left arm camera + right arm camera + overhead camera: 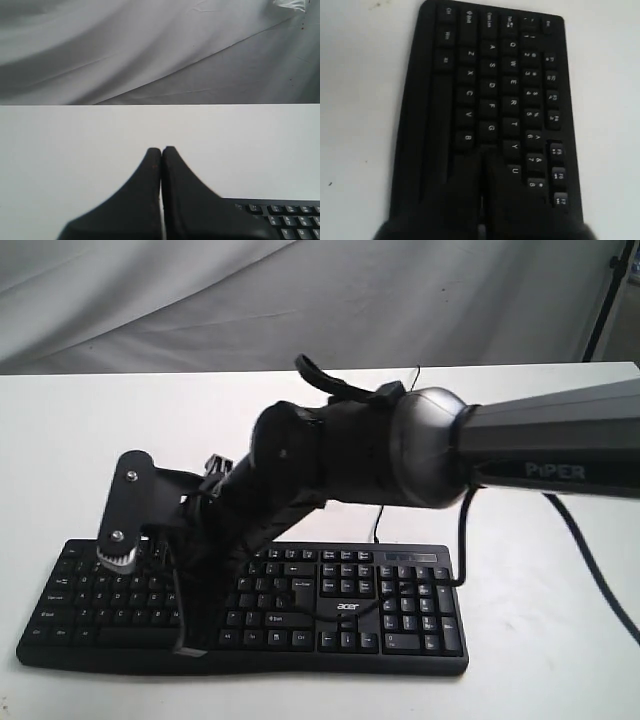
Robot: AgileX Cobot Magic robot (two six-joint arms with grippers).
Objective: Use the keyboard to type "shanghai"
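The black keyboard with white legends lies along the near side of the white table. My right arm reaches across it from the right. Its gripper points down over the left half of the letter keys. In the right wrist view the keyboard runs down the middle of the frame. The right gripper is shut with nothing held, its tips just past the G key and beside Y; the key under them is hidden. My left gripper is shut and empty over bare table, with a corner of the keyboard beside it. It does not show in the exterior view.
The white table runs back to a grey cloth backdrop. A thin black cable leaves the keyboard's far edge. The right arm's thick body and its cables hang above the middle keys, and its wrist bracket stands over the keyboard's left end.
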